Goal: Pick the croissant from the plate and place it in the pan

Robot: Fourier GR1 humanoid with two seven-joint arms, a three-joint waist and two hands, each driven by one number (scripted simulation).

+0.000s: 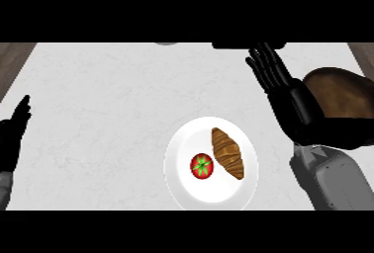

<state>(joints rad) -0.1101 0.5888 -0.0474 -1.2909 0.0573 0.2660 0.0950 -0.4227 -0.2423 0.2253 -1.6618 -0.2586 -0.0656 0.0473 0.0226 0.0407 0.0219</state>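
Head view: counter (pixel 110 99) seen from steeply above
Croissant (pixel 228 153): lies on the right half of the white plate (pixel 182 192), beside a tomato (pixel 202 166), long axis running near-vertically in the view, tilted slightly
Right hand (pixel 281 84): fingers straight and spread, holding nothing, raised beyond and to the right of the plate
Left hand (pixel 15 128): resting at the left edge, fingers up and straight, empty
Key relation: croissant sits below and left of the right fingers, back toward the robot; right hand is clearly nearer than the left
Pan (pixel 343 94): dark, brown inside, at the right edge
Hidden: right forearm covers the pan's left part; its rim is cut off by the frame edge; handle not discernible
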